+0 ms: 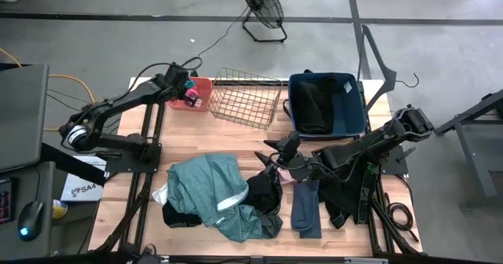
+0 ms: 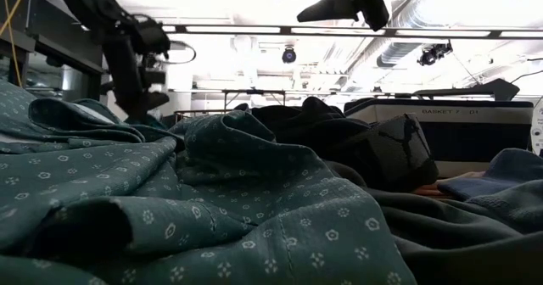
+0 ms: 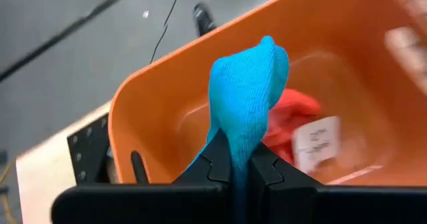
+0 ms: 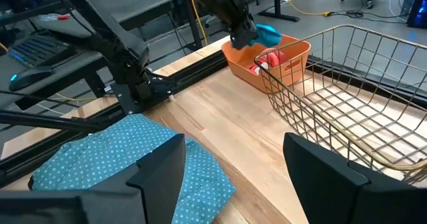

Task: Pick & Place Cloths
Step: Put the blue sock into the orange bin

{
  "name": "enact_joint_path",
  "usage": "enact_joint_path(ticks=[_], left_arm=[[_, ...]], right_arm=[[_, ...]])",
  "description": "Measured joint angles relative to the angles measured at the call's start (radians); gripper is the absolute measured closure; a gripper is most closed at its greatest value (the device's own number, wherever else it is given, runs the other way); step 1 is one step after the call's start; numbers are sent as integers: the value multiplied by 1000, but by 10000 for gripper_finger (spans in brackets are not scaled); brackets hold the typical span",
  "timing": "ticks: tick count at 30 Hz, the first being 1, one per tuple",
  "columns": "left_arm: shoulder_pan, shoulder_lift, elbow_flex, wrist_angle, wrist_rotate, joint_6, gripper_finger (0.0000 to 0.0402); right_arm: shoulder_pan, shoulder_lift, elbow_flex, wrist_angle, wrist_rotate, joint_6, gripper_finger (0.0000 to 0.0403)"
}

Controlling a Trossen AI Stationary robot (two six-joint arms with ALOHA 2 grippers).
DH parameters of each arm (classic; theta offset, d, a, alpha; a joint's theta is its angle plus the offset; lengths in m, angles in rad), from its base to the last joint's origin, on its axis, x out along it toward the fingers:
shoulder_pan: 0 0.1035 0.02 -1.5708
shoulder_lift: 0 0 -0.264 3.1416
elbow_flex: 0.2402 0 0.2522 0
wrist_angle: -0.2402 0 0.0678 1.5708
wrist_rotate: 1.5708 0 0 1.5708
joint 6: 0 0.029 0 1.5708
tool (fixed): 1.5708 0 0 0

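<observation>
Wooden counter [image 1: 236, 138] holds your cloth pile [image 1: 212, 193]; your left gripper [image 3: 241, 159] fingers are clamped on a small teal cloth [image 3: 248, 91] over the coral tub [image 3: 167, 97], right gripper [image 4: 233, 164] fingers apart, empty.

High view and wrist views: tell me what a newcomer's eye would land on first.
The left gripper, shut on a small bright teal cloth, hangs over the coral tub at the table's far left corner. At the near edge sprawls the large teal patterned garment, with black pieces tangled beside it. The right gripper, open and empty, hovers mid-table, by the wire basket and the dark blue bin.
</observation>
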Motion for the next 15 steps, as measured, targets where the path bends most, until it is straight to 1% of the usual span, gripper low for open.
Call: enact_joint_path(ticks=[3, 6, 9, 15], left_arm=[[38, 39, 0, 29, 31, 0, 391], [55, 58, 0, 38, 53, -5, 373], [55, 60, 0, 37, 54, -15, 347], [55, 42, 0, 36, 55, -15, 283]], right_arm=[[0, 0, 0, 0, 3, 0, 159], [0, 0, 0, 0, 3, 0, 159], [0, 0, 0, -2, 3, 0, 159], [4, 1, 0, -15, 3, 8, 159]])
